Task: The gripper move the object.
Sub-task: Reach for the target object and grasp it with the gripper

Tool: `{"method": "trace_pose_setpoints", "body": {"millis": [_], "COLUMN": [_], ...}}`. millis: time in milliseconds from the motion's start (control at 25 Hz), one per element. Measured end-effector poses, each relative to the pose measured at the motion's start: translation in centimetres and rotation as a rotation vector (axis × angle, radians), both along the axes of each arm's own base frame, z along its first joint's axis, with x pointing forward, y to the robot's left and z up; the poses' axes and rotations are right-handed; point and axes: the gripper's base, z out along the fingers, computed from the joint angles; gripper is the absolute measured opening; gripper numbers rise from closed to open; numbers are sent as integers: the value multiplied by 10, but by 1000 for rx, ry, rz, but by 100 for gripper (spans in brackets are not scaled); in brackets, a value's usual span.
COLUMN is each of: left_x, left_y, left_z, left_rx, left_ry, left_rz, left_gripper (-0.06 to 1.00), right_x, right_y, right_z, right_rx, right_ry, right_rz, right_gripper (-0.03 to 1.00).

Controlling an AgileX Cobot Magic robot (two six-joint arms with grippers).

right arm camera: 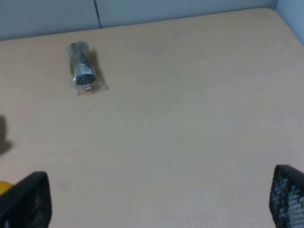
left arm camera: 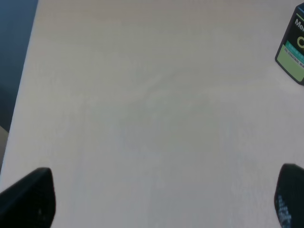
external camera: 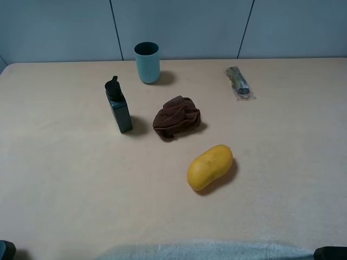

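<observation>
The object, a smooth yellow-orange mango-like fruit [external camera: 210, 167], lies on the table a little right of centre, nearer the front. A sliver of its yellow skin [right arm camera: 3, 186] shows at the edge of the right wrist view, beside one finger. My right gripper [right arm camera: 156, 199] hovers open over bare table, its dark fingertips [right arm camera: 26, 199] far apart and nothing between them. My left gripper [left arm camera: 159, 202] is also open over bare table, well away from the fruit. In the high view only dark bits of the arms show at the bottom corners.
A teal cup [external camera: 147, 62] stands at the back. A dark bottle [external camera: 119, 105] with a green label [left arm camera: 292, 47] stands left of centre. A brown cloth lump [external camera: 176, 117] sits just behind the fruit. A clear-wrapped packet [external camera: 239, 83] [right arm camera: 81, 70] lies at the back right.
</observation>
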Motion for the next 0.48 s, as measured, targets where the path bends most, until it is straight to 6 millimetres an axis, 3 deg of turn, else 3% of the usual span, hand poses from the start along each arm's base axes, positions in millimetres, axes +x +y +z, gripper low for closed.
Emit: {"method": "trace_pose_setpoints", "body": {"millis": [280,480], "left_x": [0,0], "left_y": [0,0], "left_z": [0,0], "left_rx": [0,0], "left_ry": [0,0], "left_rz": [0,0], "left_gripper": [93,93], "right_x": [0,14], "right_y": [2,5], "right_z": [0,9], "right_rx": [-5,-47], "right_ry": [0,70], "right_rz": [27,93], "right_gripper": [69,69]}}
